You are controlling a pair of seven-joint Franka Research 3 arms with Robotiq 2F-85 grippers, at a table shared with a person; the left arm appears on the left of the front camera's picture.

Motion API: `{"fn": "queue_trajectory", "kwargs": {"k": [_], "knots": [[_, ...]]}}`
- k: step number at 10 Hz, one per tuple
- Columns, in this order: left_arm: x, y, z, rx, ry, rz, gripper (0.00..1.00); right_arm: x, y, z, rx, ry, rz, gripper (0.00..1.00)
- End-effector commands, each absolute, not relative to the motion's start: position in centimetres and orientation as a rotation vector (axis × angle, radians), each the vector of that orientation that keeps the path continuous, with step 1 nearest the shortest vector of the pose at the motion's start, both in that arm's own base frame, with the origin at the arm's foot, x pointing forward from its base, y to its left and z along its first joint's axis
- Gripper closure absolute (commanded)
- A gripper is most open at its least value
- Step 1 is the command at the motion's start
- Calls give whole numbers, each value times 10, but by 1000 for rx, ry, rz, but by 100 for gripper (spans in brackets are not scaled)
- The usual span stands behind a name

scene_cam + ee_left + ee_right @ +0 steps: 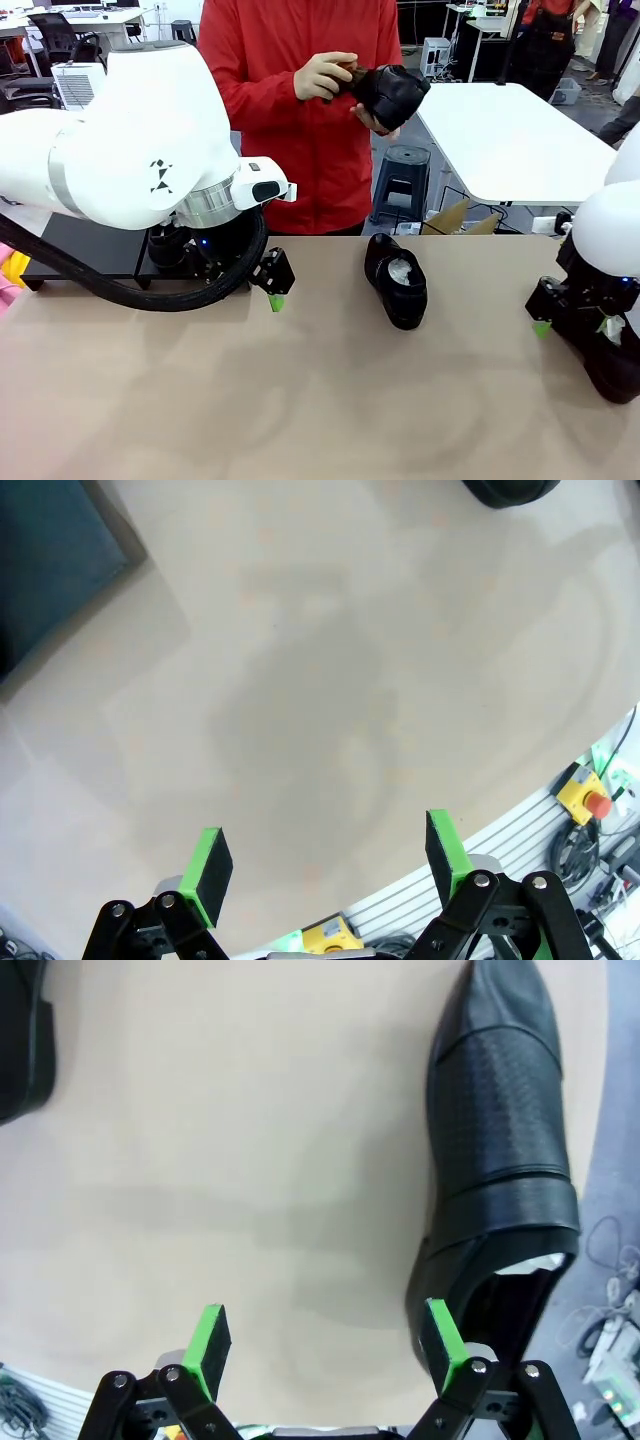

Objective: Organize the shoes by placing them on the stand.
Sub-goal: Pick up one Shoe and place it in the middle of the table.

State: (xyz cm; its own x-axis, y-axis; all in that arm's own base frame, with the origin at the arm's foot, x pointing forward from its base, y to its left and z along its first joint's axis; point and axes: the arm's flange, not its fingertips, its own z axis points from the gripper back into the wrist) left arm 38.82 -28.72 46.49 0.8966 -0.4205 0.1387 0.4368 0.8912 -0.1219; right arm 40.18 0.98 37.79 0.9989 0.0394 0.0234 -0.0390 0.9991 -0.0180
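Right tool (325, 1345) is hovering spread, one pad (440, 1335) just beside a shoe (500, 1130) on the worktop (250, 1160), seemingly lining up a grasp. Left tool (330, 855) is hanging spread near the stand (80, 245). Another shoe (396, 280) is lying mid-worktop; a person (300, 150) is holding a third shoe (392, 92).

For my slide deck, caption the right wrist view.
Open right end effector hovers over the table beside a black dress shoe.

Ahead of my left gripper (325, 865) and between its spread fingers I have bare table (320, 680). The stand (55, 570) sits well ahead, off to one side. My right gripper (325, 1345) is open too. A shoe (500, 1130) lies just beside one pad, blocking that side.
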Motion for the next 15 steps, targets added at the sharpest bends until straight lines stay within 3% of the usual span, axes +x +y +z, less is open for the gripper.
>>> {"fn": "queue_trajectory", "kwargs": {"k": [1,9,15], "knots": [[388,-285,467,-138,-107,-445,0,408,-8,391,-20,-27,28,0],[388,-285,467,-138,-107,-445,0,447,-39,365,-51,63,-10,0],[388,-285,467,-138,-107,-445,0,439,-38,344,-46,113,-3,0]]}}
